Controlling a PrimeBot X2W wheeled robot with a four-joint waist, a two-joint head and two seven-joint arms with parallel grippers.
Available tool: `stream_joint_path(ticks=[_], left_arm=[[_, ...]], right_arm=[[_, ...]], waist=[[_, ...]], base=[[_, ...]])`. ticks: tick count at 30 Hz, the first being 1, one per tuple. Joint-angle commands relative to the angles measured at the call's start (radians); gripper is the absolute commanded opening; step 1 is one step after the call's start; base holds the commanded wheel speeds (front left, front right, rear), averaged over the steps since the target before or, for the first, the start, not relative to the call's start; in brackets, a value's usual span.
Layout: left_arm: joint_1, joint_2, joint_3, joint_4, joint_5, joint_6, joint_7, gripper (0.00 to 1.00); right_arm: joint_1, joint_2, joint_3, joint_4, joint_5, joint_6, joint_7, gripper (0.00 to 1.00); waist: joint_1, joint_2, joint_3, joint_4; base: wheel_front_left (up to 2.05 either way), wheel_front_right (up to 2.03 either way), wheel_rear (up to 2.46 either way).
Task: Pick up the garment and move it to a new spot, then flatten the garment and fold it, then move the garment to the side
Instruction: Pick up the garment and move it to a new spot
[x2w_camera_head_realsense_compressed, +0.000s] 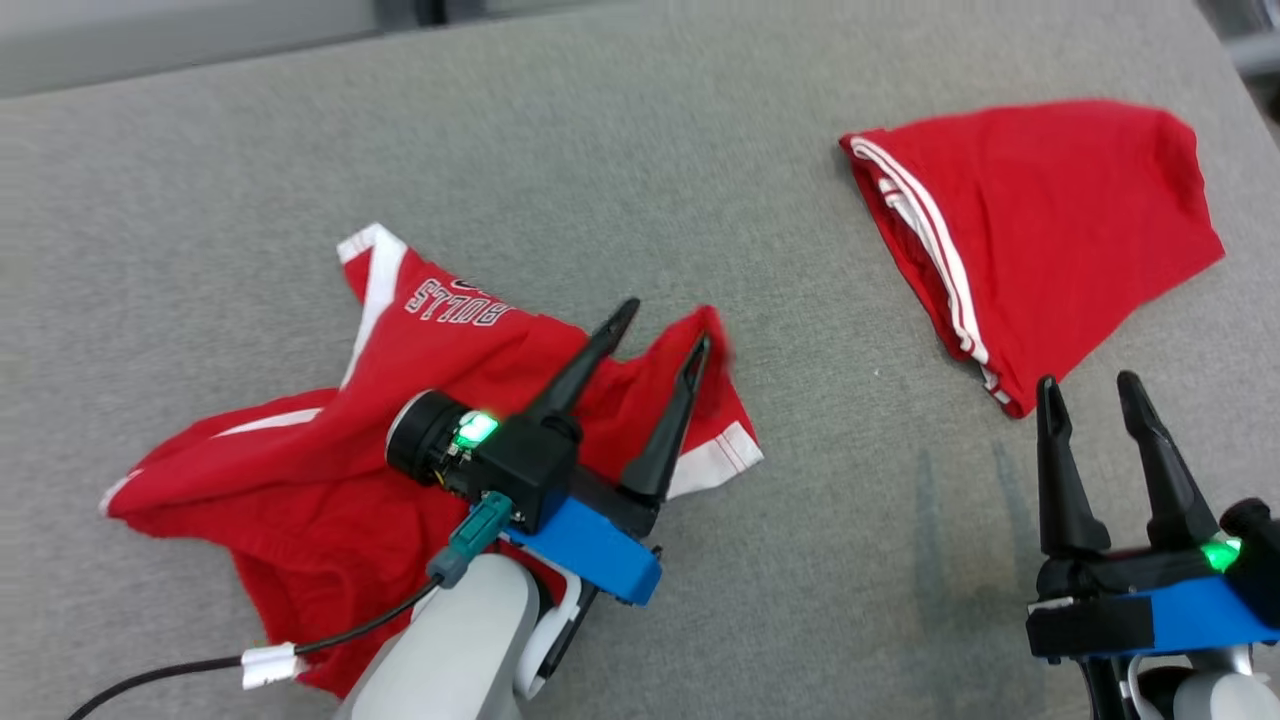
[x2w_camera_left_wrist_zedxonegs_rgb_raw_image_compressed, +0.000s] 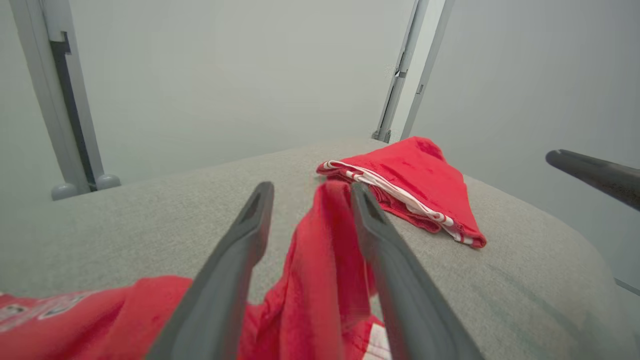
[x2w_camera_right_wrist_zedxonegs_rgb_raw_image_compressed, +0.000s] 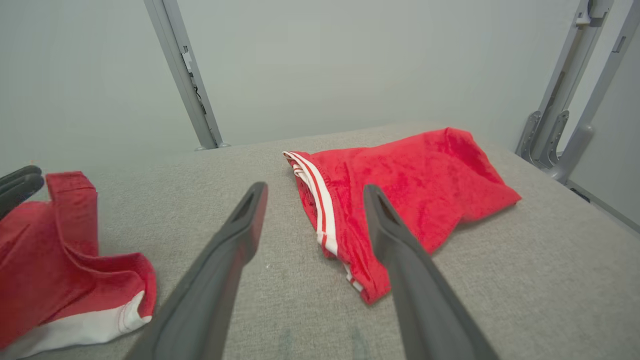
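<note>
The jersey (x2w_camera_head_realsense_compressed: 300, 470) lies crumpled on the near left part of the tabletop (x2w_camera_head_realsense_compressed: 640, 150), its lettering upside down from where the robot stands and one white-edged corner pointing toward the middle. The left gripper (x2w_camera_head_realsense_compressed: 665, 325) sits low over the jersey's right side, its jaws apart, with a ridge of red cloth standing up between them. From the left wrist view the cloth looks loose, not pinched. The right gripper (x2w_camera_head_realsense_compressed: 1088, 383) hangs over bare tabletop at the near right, jaws wide and holding nothing. Its tips are just short of the near corner of a second red piece (x2w_camera_head_realsense_compressed: 1050, 210), folded, with white stripes, which lies toward the far right corner, well apart from the jersey. I'd say the carrying step is at its end and the flattening comes next. That calls for both arms: each should take a hem or shoulder at opposite sides and draw the bunched cloth out flat, keeping clear of the folded piece. Nothing here holds anything else, and both pieces lie straight on the tabletop.
</note>
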Motion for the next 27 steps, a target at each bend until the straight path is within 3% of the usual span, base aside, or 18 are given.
stream_joint_path(ticks=[1,8,17,27], left_arm=[[0.014,0.002,0.010,-0.019,0.006,0.011,-0.021,1.00],[0.069,0.022,0.070,-0.079,0.000,0.066,-0.034,1.00],[0.191,0.129,0.240,-0.087,-0.052,0.149,-0.036,1.00],[0.351,0.209,0.329,-0.099,-0.091,0.178,-0.036,1.00]], right_arm=[[-0.011,-0.001,-0.005,0.004,-0.011,0.000,-0.007,1.00],[0.015,-0.002,-0.019,0.005,-0.029,0.000,0.022,1.00],[0.057,-0.002,-0.021,-0.012,-0.055,0.000,0.074,1.00],[0.110,-0.002,-0.030,-0.002,-0.065,0.000,0.108,1.00]], waist=[[-0.0004,-0.0003,-0.031,0.019],[-0.0004,-0.0003,-0.135,0.100],[-0.0004,-0.0003,-0.235,0.209],[-0.0004,-0.0003,-0.309,0.245]], base=[[0.00,0.00,0.00],[0.00,0.00,0.00],[0.00,0.00,0.00],[0.00,0.00,0.00]])
